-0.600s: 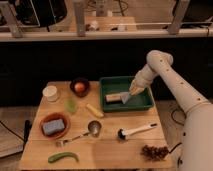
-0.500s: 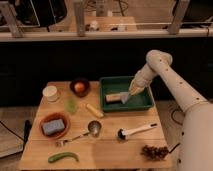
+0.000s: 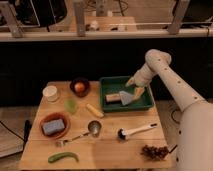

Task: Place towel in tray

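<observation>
A green tray (image 3: 107, 105) stands at the back right of the wooden table. A grey-blue towel (image 3: 127, 98) lies inside it, with a tan object (image 3: 112, 97) next to it on the left. My gripper (image 3: 135, 93) reaches down into the tray from the right and sits right at the towel's upper right edge. The white arm (image 3: 170, 85) comes in from the right side.
On the table: a white cup (image 3: 50, 92), a dark bowl with an orange fruit (image 3: 80, 86), a green leafy item (image 3: 71, 105), a yellow piece (image 3: 94, 110), a red bowl with a blue sponge (image 3: 54, 125), a metal scoop (image 3: 92, 128), a white-handled brush (image 3: 136, 131), a dark cluster (image 3: 155, 151), a green pod (image 3: 64, 157).
</observation>
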{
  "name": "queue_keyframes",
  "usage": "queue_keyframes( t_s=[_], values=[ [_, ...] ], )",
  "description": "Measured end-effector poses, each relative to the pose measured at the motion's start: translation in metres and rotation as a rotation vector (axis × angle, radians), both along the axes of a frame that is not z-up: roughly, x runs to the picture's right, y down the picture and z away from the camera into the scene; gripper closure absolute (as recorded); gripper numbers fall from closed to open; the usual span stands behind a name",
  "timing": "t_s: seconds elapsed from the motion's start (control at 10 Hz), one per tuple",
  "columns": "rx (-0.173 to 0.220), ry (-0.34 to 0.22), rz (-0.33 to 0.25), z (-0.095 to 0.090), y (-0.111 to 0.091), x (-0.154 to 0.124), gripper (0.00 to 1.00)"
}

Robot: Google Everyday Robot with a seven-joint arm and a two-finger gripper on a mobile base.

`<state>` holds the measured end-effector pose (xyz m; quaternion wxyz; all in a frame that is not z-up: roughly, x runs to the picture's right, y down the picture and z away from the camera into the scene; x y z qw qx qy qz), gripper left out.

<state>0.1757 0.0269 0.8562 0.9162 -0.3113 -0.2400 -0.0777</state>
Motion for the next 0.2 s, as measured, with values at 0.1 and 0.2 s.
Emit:
queue_keyframes(
  t_s=[0.1,0.2],
  values=[
    [0.006,0.004,0.003,0.0007,-0.0006,0.0006,0.20],
    [0.013,0.011,0.009,0.0018,-0.0020,0.0024,0.20]
  ],
)
